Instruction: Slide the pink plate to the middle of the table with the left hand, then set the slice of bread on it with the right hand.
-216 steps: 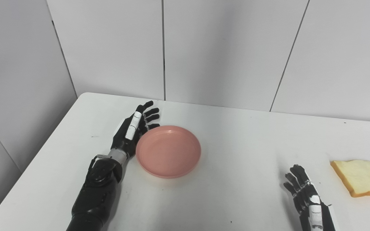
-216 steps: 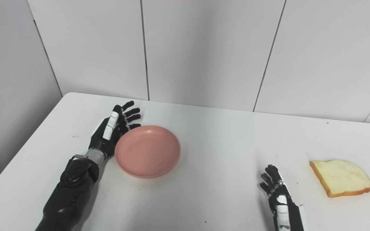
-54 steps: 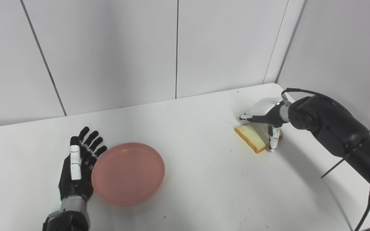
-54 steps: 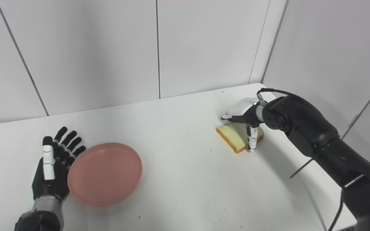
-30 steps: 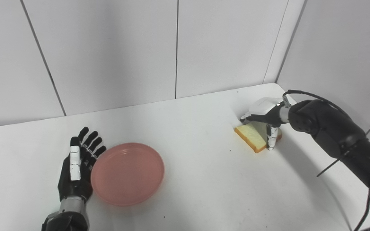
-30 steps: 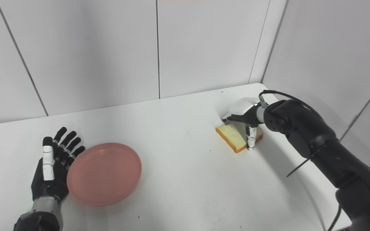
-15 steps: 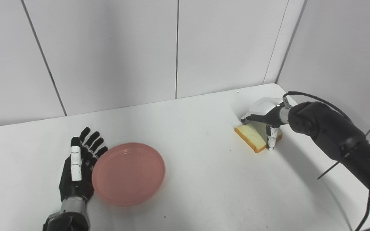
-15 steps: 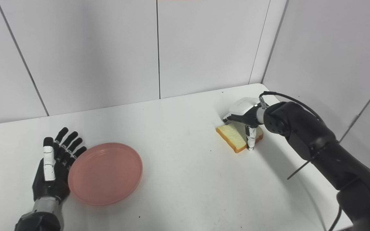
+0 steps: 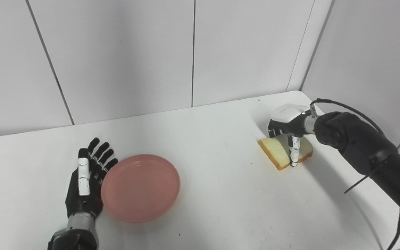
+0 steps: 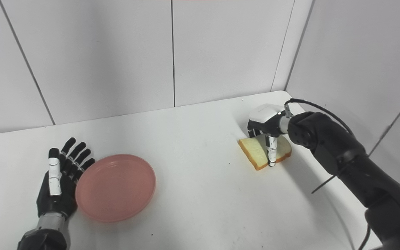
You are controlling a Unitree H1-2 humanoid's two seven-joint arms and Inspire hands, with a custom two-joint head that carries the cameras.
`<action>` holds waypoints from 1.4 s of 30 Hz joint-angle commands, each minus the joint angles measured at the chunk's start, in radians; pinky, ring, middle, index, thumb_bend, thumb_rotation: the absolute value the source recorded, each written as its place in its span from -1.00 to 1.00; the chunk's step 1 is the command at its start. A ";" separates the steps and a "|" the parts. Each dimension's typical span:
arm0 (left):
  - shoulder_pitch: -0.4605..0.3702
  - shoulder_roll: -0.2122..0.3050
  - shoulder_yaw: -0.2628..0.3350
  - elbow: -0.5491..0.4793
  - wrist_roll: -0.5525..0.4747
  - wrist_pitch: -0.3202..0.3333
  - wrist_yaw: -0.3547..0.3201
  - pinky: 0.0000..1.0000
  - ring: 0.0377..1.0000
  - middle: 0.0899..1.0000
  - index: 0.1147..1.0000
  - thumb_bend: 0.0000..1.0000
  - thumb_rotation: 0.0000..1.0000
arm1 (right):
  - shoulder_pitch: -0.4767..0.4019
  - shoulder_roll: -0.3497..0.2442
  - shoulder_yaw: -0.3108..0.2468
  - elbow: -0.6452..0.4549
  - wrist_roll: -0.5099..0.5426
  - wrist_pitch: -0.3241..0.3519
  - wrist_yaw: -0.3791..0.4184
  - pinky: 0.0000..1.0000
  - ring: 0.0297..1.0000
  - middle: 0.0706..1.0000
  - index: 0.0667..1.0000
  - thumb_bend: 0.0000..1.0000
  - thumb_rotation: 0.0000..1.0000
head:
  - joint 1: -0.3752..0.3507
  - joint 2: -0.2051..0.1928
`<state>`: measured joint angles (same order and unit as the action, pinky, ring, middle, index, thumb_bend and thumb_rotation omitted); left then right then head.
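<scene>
We see the white table (image 9: pixel 221 194) set in a corner of pale wall panels (image 9: pixel 123 59). Our left hand (image 9: pixel 87 180) rests on its side on the tabletop with its fingers stretched out and spread, holding nothing, its palm side right against the left rim of the pink plate (image 9: pixel 140 188). The plate sits upright and bare on the left part of the table, well apart from the slice of bread (image 9: pixel 283 151), which is on the table near the far right corner. Our right hand (image 10: pixel 267 133) is bent down over the bread from the back: the thumb stands on the near side of the slice with its tip down by the crust, and the other fingers curl down behind the far edge. The near left edge of the bread looks slightly raised, but we cannot tell whether the fingers have truly closed on the slice or only bracket it.
</scene>
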<state>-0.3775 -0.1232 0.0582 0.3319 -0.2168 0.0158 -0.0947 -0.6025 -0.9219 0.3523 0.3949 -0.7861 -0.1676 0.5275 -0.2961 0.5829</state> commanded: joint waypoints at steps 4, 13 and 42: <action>0.020 -0.002 -0.008 0.003 0.015 0.038 0.019 0.52 0.67 0.66 0.68 0.77 0.68 | 0.044 -0.021 0.011 -0.011 0.013 -0.022 0.011 -0.12 -0.02 -0.07 -0.12 0.05 -1.00 | 0.006 0.005; 0.019 -0.007 -0.018 0.003 0.020 0.034 0.023 0.55 0.69 0.67 0.71 0.72 0.70 | 0.032 -0.046 0.004 -0.045 0.036 -0.053 0.003 -0.24 -0.14 -0.13 -0.07 0.05 -1.00 | 0.032 0.010; -0.011 -0.079 -0.051 0.077 0.058 -0.020 0.054 0.57 0.71 0.69 0.69 0.66 0.73 | -0.201 0.047 -0.014 -0.318 0.114 -0.095 0.213 -0.54 -0.43 -0.28 -0.04 0.05 -1.00 | 0.236 -0.012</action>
<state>-0.3949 -0.1783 0.0111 0.3761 -0.1533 -0.0244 -0.0505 -0.7443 -0.8632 0.3539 0.1089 -0.6766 -0.2865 0.7337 -0.0615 0.5691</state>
